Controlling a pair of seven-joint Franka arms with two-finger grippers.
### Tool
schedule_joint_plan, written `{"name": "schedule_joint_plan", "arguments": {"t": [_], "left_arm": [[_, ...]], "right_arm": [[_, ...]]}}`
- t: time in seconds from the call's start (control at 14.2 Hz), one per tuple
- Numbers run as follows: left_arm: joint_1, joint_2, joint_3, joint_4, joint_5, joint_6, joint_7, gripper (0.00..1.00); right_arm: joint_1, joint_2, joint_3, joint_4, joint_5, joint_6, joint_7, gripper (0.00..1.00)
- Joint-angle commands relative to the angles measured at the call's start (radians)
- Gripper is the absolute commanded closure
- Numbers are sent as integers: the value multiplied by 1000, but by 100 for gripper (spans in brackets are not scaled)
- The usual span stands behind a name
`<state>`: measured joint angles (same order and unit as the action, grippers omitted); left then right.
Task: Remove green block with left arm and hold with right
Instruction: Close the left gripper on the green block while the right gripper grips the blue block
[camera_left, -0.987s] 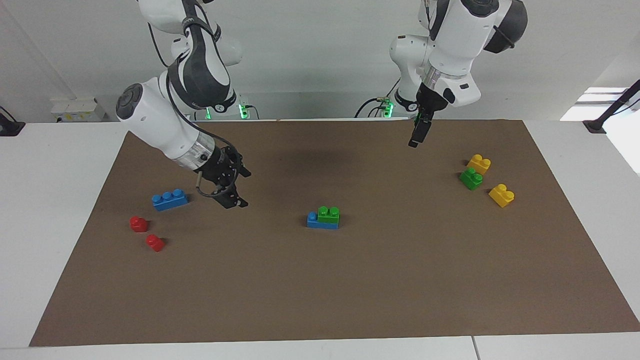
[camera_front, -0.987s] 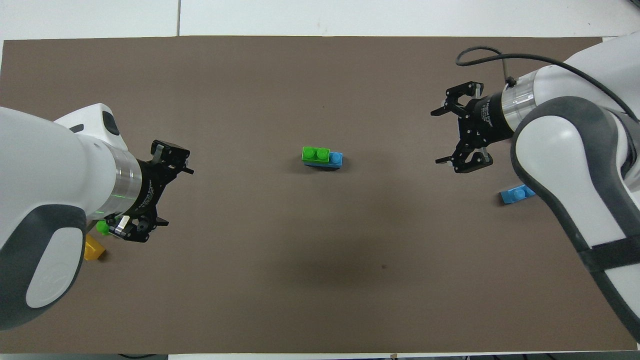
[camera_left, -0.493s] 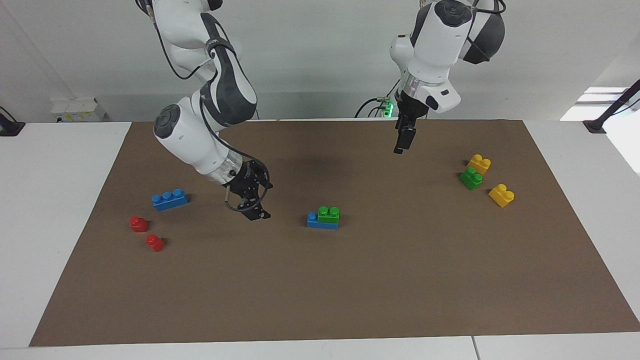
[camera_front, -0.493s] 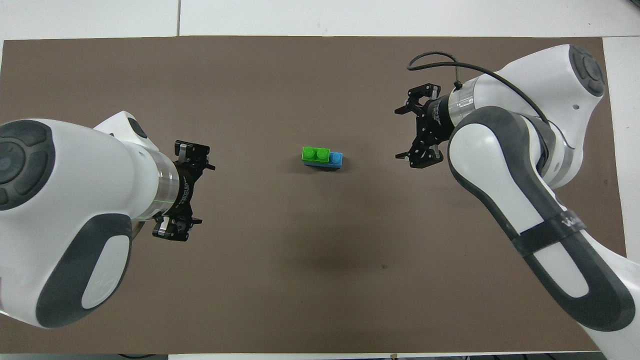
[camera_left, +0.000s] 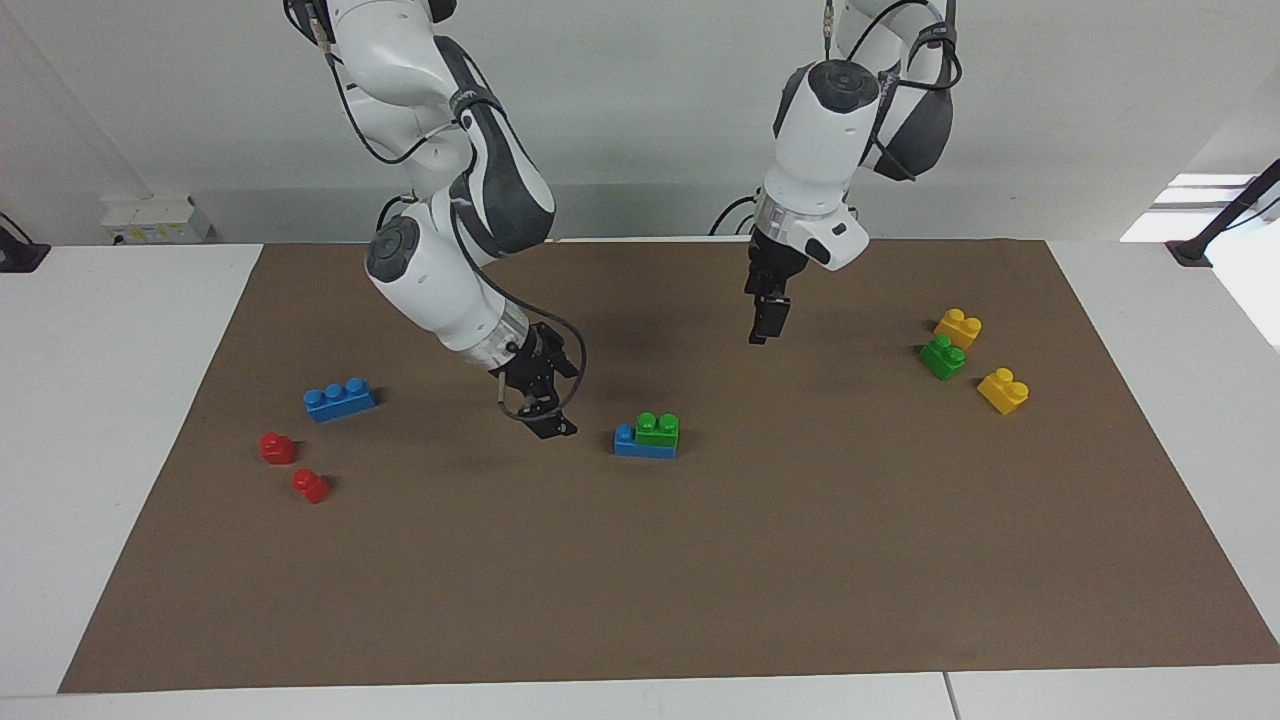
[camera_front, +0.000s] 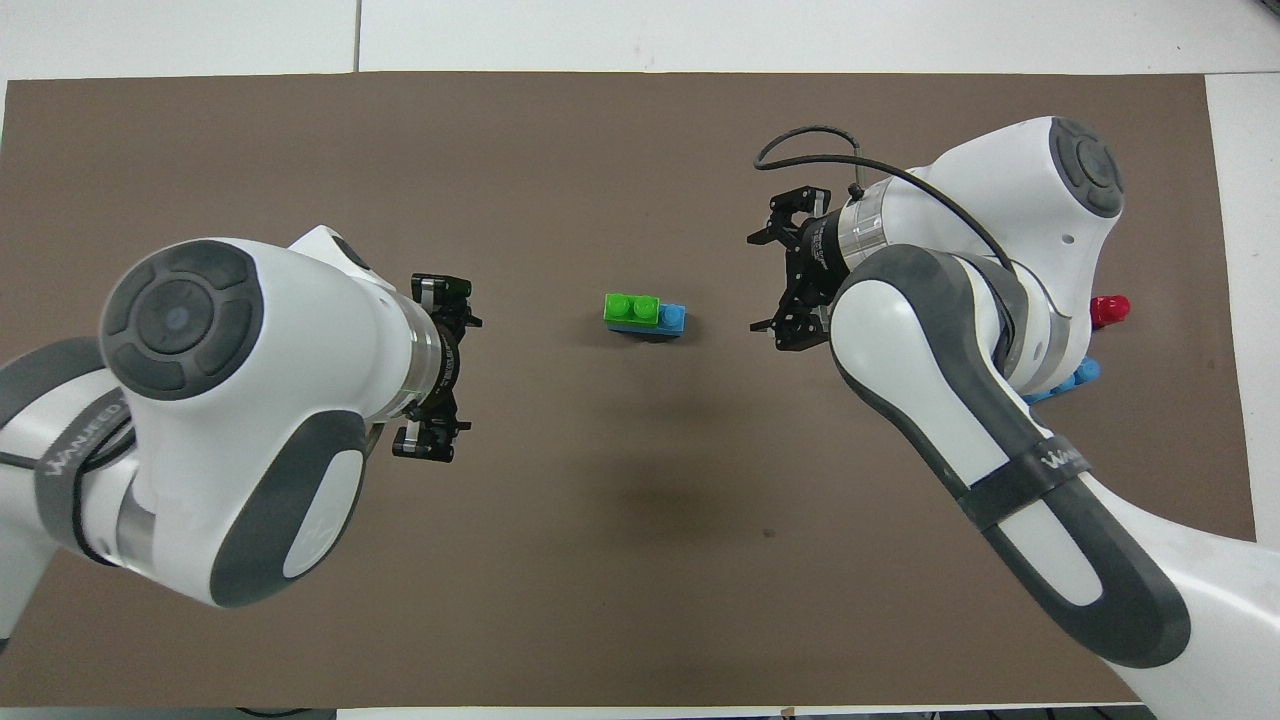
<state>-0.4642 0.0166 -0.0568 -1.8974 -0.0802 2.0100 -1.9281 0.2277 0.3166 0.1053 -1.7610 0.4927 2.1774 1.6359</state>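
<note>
The green block (camera_left: 657, 428) (camera_front: 631, 306), a two-stud brick, sits on top of a blue brick (camera_left: 636, 446) (camera_front: 673, 318) in the middle of the brown mat (camera_left: 700, 580). My right gripper (camera_left: 546, 421) (camera_front: 757, 284) is well above the mat beside this stack, toward the right arm's end, open and holding nothing. My left gripper (camera_left: 765, 326) (camera_front: 462, 372) hangs higher over bare mat, toward the left arm's end from the stack, also open and holding nothing. Neither gripper touches the stack.
Toward the left arm's end lie a second green brick (camera_left: 942, 357) and two yellow bricks (camera_left: 957, 327) (camera_left: 1003, 390). A loose blue three-stud brick (camera_left: 340, 399) and two red pieces (camera_left: 277, 447) (camera_left: 310, 486) lie toward the right arm's end.
Both arms have swung in from the mat's ends toward the stack in the middle, and the right gripper has come closest. Both grippers stayed open. The bricks have not moved.
</note>
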Motion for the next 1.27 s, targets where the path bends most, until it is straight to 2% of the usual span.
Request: {"name": "schedule_joint_plan", "arguments": {"t": [0.0,0.35,0.7,0.92,1.2], "left_arm": [[-40,68,15,40,-9,35,-69,0],[-70,143,17,89,-4,55,-126,0],[-83,172,17,103,17,61,-181,0],[-97,207,17,144,48,62,-242,0],[-120,299,17,225,51,50,-267,0]], "right_arm": [[15,25,-1,-5,24,47,19,3],[50,77,-1,-5,30,120,28,3],[93,117,-1,-3,44,186,35,3],[107,139,-1,-11,52,228,35,3],[120,156,-1,-21,52,262,32,3]]}}
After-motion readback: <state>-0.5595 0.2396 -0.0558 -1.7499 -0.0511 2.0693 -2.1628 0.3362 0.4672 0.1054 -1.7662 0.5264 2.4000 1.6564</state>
